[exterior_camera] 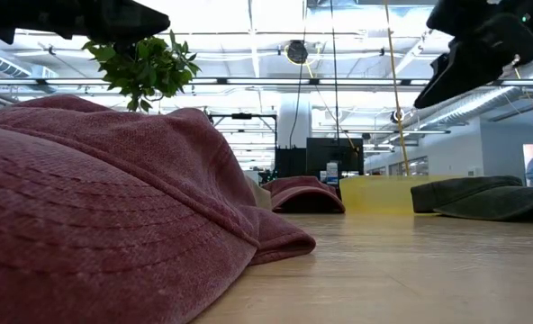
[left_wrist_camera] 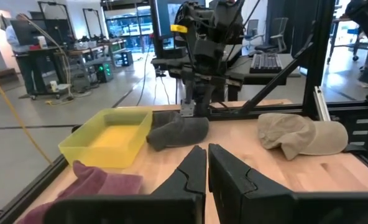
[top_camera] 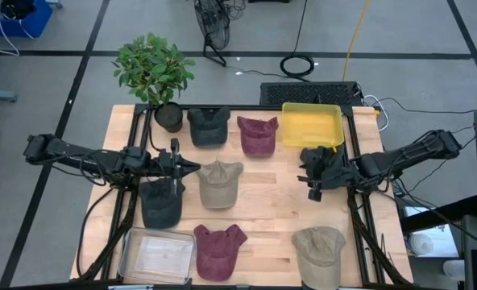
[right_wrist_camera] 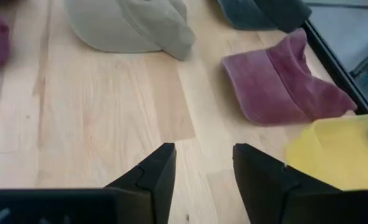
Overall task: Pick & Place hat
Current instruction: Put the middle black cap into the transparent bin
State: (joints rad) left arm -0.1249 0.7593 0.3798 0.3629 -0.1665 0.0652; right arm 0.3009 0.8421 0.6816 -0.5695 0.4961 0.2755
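Wooden surface (top_camera: 263,193) with 7 hats, a yellow tray (top_camera: 312,125), a clear tray (top_camera: 155,254) and a potted plant (top_camera: 154,72) | right hand (top_camera: 313,191) open above bare wood, dark hat (top_camera: 322,155) lying just beside the yellow tray | left hand (top_camera: 192,167) closed, empty, between 2 hats.

The left arm (top_camera: 85,159) comes in from the left side and lies stretched out almost flat, with its wrist pointing toward the middle. The left gripper (top_camera: 192,167) is at the end of it, and its two fingers (left_wrist_camera: 193,171) are pressed together with only a thin gap between them. The right arm (top_camera: 408,155) comes in from the right side, bent, and reaches inward. The right gripper (right_wrist_camera: 202,168) is raised in the air, and its fingers (right_wrist_camera: 156,168) stand clearly apart with nothing between them.
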